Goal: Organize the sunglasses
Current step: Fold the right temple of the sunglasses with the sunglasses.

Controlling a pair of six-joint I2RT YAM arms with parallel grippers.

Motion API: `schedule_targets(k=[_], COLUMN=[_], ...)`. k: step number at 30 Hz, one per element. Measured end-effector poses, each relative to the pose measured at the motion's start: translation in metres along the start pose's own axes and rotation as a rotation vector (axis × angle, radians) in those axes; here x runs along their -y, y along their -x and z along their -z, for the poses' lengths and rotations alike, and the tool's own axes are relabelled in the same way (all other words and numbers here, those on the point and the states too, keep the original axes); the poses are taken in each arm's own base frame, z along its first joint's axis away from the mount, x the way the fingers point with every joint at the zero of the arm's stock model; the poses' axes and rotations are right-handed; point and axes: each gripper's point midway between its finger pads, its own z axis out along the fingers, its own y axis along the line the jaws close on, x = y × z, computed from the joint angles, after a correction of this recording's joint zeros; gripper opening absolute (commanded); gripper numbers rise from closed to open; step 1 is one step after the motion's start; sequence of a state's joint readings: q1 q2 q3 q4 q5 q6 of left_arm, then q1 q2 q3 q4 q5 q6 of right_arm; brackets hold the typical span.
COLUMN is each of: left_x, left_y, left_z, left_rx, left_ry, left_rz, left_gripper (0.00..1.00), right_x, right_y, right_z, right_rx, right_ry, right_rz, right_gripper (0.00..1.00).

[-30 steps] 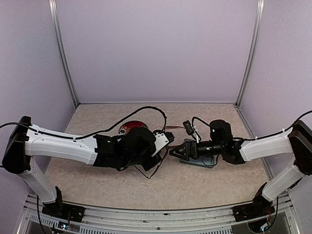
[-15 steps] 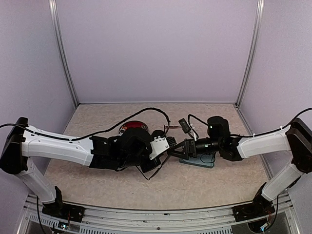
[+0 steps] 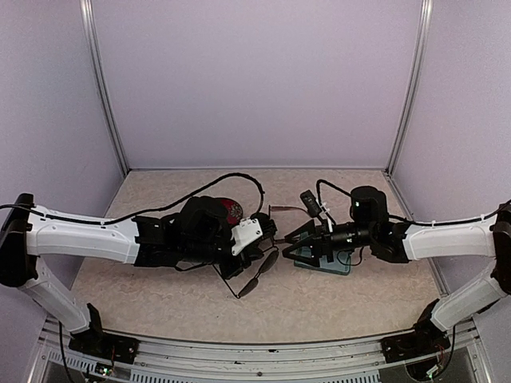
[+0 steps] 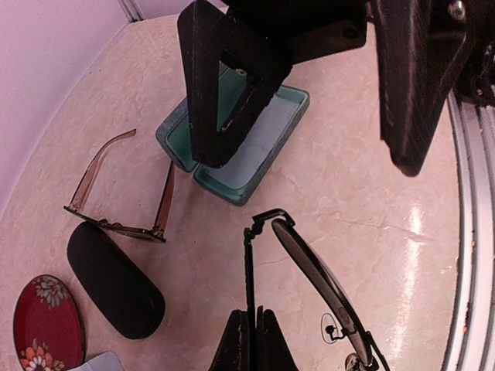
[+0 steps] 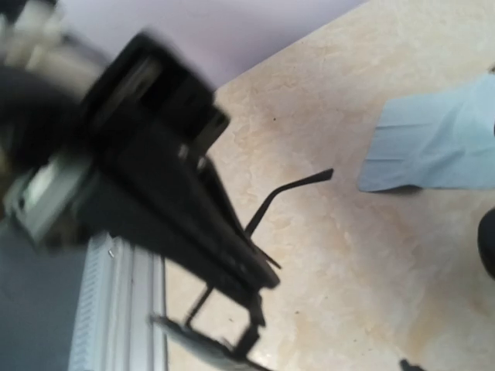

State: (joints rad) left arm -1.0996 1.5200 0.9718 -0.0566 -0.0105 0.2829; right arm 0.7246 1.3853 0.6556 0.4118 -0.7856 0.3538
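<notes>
My left gripper [image 3: 269, 234] [image 4: 254, 321] is shut on one thin arm of the black sunglasses [image 3: 257, 275] [image 4: 329, 297], which hang above the table with both arms unfolded. My right gripper [image 3: 289, 244] [image 4: 309, 162] faces it a short way off, its fingers [image 4: 220, 85] spread wide with nothing between them. Under the right gripper lies the grey-blue case [image 3: 326, 263] [image 4: 246, 151], open. The reddish-brown sunglasses [image 4: 124, 197] lie unfolded on the table beside it. The right wrist view is blurred; it shows the black sunglasses' free arm [image 5: 290, 189].
A shut black case [image 4: 114, 282] lies next to the reddish-brown pair. A red patterned plate [image 3: 230, 209] [image 4: 42, 328] and a light-blue cloth [image 5: 433, 147] lie behind my left arm. The table's metal front edge [image 4: 468, 232] is close by.
My left gripper has drawn slightly left and back, and the black sunglasses now hang lower and more in view. My right gripper moved in, then eased back to the right.
</notes>
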Motion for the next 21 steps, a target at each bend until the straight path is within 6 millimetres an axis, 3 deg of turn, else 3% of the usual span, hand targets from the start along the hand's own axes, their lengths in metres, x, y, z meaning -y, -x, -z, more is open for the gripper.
schedule_targets(k=[8, 13, 17, 21], left_x=[0.021, 0.034, 0.039, 0.041], left_y=[0.022, 0.026, 0.027, 0.025], left_z=[0.011, 0.013, 0.009, 0.005], left_rx=[0.107, 0.127, 0.130, 0.122], left_ry=[-0.199, -0.286, -0.331, -0.360], left_rz=[0.081, 0.111, 0.140, 0.165], left_gripper=[0.00, 0.00, 0.00, 0.00], right_x=[-0.015, -0.025, -0.037, -0.043], right_y=[-0.011, -0.009, -0.007, -0.004], right_z=[-0.006, -0.010, -0.012, -0.012], right_rx=[-0.063, -0.058, -0.045, -0.023], right_ry=[0.028, 0.063, 0.109, 0.140], right_rz=[0.202, 0.270, 0.299, 0.312], right_gripper=[0.84, 0.77, 0.65, 0.67])
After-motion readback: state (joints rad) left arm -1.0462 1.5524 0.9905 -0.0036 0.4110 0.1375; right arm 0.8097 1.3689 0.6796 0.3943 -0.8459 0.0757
